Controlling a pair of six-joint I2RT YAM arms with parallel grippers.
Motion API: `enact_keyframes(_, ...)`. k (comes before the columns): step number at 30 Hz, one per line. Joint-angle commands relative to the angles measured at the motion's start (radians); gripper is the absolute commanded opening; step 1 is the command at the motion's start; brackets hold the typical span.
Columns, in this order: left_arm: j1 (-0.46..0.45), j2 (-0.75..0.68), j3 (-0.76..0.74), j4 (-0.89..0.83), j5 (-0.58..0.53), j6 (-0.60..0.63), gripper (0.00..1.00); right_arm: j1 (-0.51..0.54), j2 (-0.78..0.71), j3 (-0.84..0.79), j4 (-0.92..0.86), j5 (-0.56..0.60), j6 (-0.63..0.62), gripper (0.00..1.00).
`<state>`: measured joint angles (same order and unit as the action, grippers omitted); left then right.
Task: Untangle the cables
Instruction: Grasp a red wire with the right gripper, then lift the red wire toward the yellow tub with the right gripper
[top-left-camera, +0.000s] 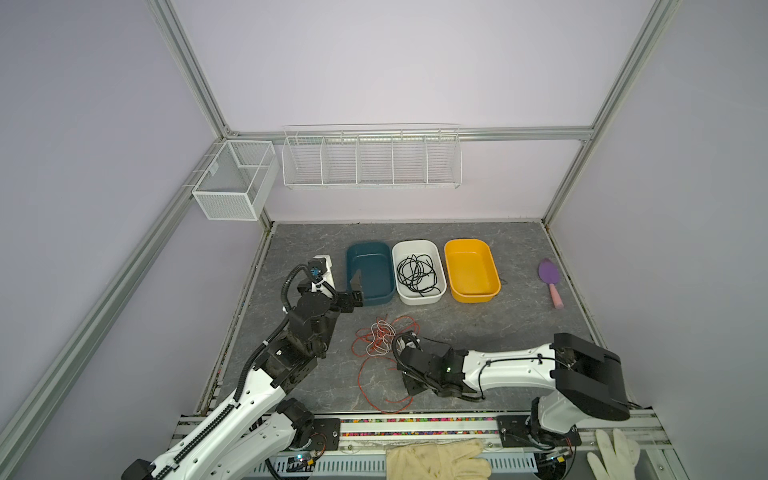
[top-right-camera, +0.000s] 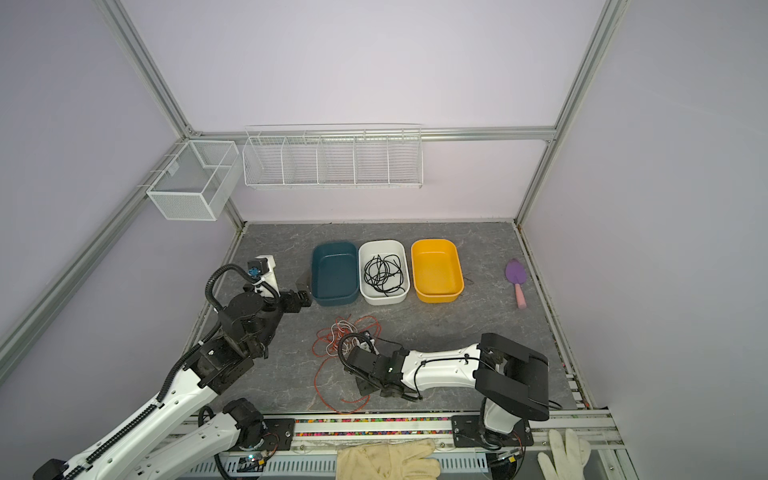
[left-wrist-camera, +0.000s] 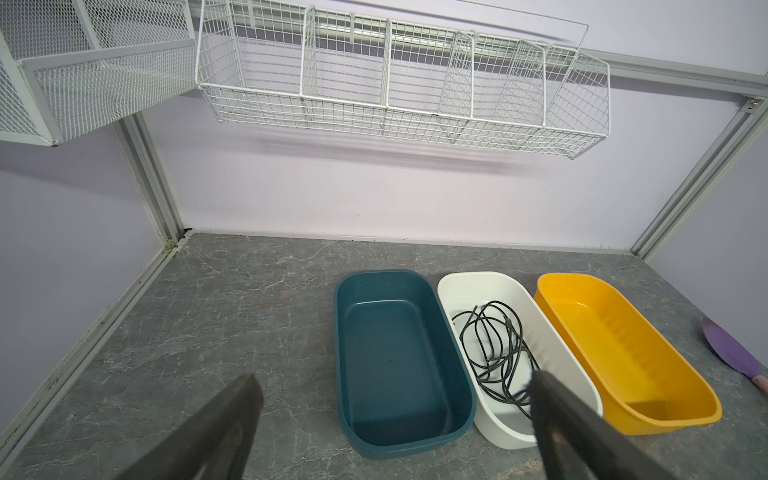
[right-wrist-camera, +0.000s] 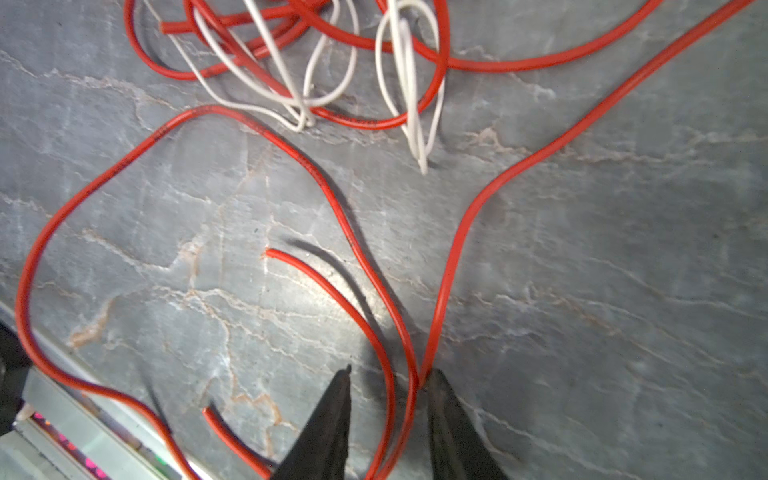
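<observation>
Cables (right-wrist-camera: 444, 291): R hand (right-wrist-camera: 390, 370) low astride red ones, apart, prob. unclamped; L hand (left-wrist-camera: 395, 376) agape.

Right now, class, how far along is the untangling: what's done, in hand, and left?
Done: the black cable lies alone in the white tub. In hand: the right tool straddles strands of the red cable, jaws not yet pinched; the left tool is open, empty. Left: the white cable is tangled with the red one.
</observation>
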<state>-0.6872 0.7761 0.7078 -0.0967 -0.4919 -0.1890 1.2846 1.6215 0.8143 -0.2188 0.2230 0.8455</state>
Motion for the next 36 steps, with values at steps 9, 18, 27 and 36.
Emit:
enact_keyframes(9, 0.003, -0.006, 0.0, -0.008, 0.011, 0.014, 0.99, 0.015, -0.011, -0.028, 0.007, -0.012, 0.053, 0.23)
enact_keyframes(18, 0.003, -0.006, 0.001, -0.008, 0.013, 0.014, 0.99, 0.022, -0.037, -0.029, -0.023, 0.004, 0.047, 0.1)
enact_keyframes(27, 0.003, 0.003, 0.002, -0.009, 0.019, 0.014, 0.99, 0.021, -0.202, -0.021, -0.148, 0.081, 0.011, 0.07)
enact_keyframes(36, 0.003, 0.012, 0.004, -0.011, 0.024, 0.013, 0.99, 0.015, -0.428, 0.02, -0.273, 0.147, -0.066, 0.06)
